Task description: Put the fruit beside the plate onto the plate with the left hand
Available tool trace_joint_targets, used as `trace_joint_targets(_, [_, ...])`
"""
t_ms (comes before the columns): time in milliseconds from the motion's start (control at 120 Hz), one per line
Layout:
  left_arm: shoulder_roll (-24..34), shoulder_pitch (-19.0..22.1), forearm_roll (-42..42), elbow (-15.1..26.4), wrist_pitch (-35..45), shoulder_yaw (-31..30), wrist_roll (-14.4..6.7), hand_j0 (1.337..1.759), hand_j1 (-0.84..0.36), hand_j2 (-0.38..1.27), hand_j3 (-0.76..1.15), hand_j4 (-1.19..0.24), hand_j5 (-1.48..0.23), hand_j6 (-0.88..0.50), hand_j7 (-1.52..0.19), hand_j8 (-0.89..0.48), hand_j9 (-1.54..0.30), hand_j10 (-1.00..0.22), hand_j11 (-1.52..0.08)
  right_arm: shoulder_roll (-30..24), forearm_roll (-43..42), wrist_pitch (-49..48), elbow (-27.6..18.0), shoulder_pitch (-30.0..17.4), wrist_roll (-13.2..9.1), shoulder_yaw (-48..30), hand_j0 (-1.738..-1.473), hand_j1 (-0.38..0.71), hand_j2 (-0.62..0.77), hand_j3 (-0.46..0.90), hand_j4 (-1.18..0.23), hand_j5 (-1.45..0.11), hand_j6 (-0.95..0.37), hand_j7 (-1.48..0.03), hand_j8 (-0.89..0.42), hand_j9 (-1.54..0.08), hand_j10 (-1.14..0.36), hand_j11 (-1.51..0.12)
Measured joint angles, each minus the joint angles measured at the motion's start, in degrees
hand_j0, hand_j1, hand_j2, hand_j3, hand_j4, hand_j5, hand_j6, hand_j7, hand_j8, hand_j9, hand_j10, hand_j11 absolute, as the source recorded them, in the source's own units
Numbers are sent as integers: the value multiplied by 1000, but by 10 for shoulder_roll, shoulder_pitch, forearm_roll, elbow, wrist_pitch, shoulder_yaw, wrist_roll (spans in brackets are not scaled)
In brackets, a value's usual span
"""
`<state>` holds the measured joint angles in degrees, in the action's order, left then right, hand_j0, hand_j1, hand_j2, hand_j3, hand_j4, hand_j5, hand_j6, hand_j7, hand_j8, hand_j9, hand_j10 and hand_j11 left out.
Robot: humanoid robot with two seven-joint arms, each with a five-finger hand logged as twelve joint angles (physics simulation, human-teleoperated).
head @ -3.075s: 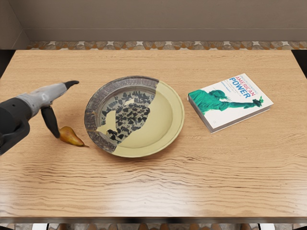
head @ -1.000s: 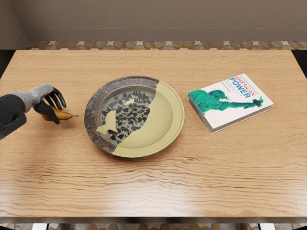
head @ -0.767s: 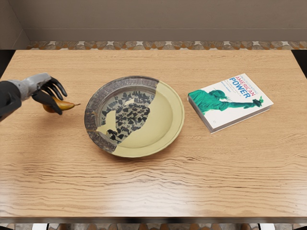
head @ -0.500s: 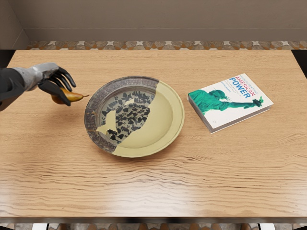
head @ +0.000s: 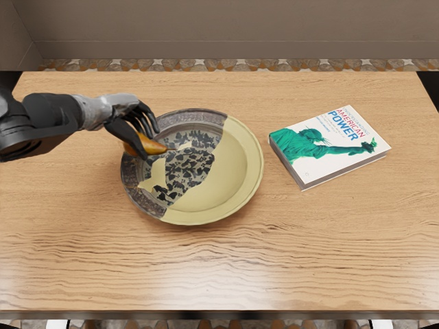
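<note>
Lifted from the worktop [head: 274, 260] and carried rightward, the fruit [head: 149, 146] is now pinched by the left hand [head: 132, 123] above the left rim of the plate [head: 236, 175]; released here, it could be rolled back off.

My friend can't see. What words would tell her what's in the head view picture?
The robot's left hand holds a yellow-brown fruit over the left side of a big plate. A green and white book lies to the plate's right on the wooden table.
</note>
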<state>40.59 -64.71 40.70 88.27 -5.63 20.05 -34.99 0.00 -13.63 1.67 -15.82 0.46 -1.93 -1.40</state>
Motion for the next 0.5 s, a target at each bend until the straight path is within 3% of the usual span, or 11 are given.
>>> trace_joint_targets(183, [-30,3,0,0,0,-3,0,1657,-404,615,0,-693,-920,-662,-917,-568,-905,-611,-917,0,0,0,0,0,0,0,-1658,-349,0,0,0,0,0,0,0,0,0,0])
trace_joint_targets(358, [-34,-5,-19,0,-10,10,0,1658,-7,269,0,-324,-429,-312,-428,-272,-423,-290,-428,0,0,0,0,0,0,0,-1658,-349,0,0,0,0,0,0,0,0,0,0])
trace_joint_targets(500, [34,2,-186,-22,-156,53,0,1658,149,139,0,-182,-239,-176,-238,-156,-235,-164,-238,0,0,0,0,0,0,0,-1658,-349,0,0,0,0,0,0,0,0,0,0])
